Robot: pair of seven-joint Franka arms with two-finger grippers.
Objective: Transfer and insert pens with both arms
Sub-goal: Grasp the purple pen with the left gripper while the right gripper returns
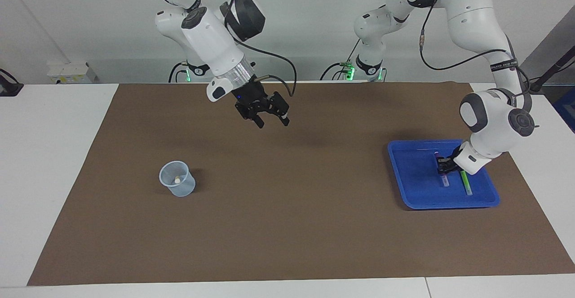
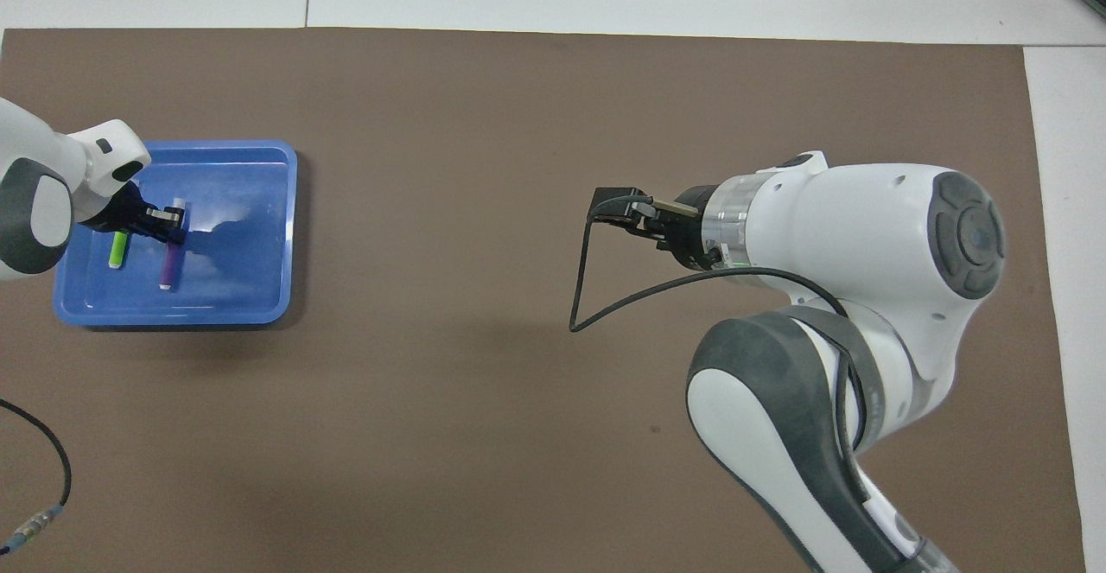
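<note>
Purple pen [image 1: 444,172] gripped by left tool [image 1: 442,165], in tray [image 1: 413,190].

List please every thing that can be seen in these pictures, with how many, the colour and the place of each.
purple pen: one, purple with a pale end, in the tray, gripped by the left gripper
green pen: one, green, lying in the tray beside the purple pen
cup: one, clear bluish, on the mat toward the right arm's end, something small and pale inside
tray: one, blue, on the mat toward the left arm's end
mat: one, brown, covering the white table
left gripper: one, black, down in the tray, shut on the purple pen
right gripper: one, black, open, empty, raised over the bare mat
</note>
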